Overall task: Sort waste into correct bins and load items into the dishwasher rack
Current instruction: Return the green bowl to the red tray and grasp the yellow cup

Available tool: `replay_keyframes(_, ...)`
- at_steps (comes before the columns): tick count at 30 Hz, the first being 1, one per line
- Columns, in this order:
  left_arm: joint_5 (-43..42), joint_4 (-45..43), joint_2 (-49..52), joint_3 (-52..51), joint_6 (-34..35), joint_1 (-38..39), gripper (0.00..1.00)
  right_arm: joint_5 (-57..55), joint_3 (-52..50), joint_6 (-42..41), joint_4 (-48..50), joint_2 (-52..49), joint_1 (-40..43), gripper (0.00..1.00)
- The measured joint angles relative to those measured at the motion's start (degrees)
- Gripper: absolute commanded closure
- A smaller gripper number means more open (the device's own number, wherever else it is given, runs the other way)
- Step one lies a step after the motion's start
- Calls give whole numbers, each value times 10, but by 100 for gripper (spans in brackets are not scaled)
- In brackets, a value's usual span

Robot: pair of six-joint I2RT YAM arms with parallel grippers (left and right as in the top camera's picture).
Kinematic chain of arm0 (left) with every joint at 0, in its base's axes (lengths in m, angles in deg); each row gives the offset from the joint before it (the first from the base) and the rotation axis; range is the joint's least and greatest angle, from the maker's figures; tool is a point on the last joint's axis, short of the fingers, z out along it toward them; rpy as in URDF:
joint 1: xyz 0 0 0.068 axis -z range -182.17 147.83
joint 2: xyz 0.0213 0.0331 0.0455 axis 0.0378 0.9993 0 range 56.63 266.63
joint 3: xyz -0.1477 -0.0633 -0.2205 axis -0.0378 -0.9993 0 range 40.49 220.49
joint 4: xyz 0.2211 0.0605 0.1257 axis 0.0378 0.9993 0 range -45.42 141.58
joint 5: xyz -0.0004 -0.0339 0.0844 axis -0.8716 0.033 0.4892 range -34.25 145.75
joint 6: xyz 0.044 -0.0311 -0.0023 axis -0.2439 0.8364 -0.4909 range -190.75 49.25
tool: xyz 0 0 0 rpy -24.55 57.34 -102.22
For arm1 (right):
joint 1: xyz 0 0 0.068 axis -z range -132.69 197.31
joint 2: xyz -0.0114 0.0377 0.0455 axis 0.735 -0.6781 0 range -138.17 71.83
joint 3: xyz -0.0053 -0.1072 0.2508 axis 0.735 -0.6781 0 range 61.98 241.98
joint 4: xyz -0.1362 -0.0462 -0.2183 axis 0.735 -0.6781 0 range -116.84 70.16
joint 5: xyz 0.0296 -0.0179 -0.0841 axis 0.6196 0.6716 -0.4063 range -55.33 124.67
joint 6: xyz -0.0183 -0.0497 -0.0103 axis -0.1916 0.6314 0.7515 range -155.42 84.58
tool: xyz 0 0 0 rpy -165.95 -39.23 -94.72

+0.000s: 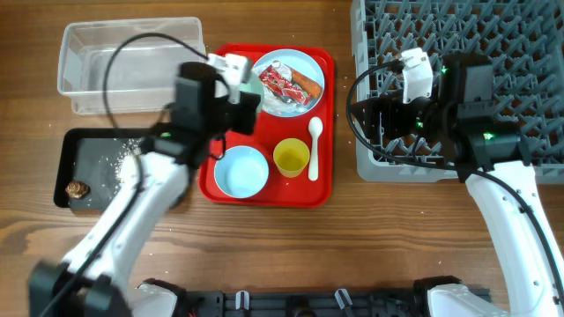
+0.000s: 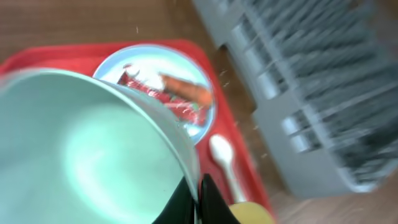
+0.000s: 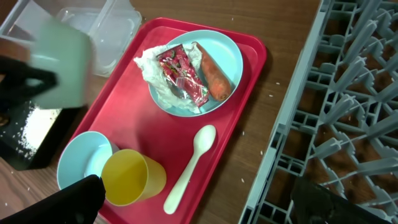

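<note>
Gripping the pale green bowl (image 2: 81,149) by its rim in the closed left gripper (image 2: 200,196), aloft over the red tray (image 3: 143,118) beside the light blue plate (image 3: 227,46). Best to hold it level, lower it onto the red tray and let go, minding the right gripper (image 3: 202,208), spread wide and empty, at the rack's edge.

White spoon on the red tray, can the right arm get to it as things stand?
Probably yes. The spoon lies bare at the tray's right edge, the right gripper is open and empty, and nothing stands between them.
</note>
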Motion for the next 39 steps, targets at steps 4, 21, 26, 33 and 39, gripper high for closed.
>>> replay_keyframes(4, 148, -25, 123, 2, -43, 63, 96, 0, 0, 0, -3, 0, 0, 0)
replay_keyframes(21, 174, 55, 94, 72, -56, 63, 23, 0, 0, 0, -2, 0, 0, 0)
replay_keyframes(26, 121, 136, 33, 78, -56, 76, 30, 0, 0, 0, 0, 0, 0, 0)
replay_keyframes(33, 66, 224, 26, 80, -55, 149, 50, 0, 0, -2, 0, 0, 0, 0)
replay_keyframes(39, 56, 260, 99, 80, -55, 152, 62, 0, 0, -16, 0, 0, 0, 0)
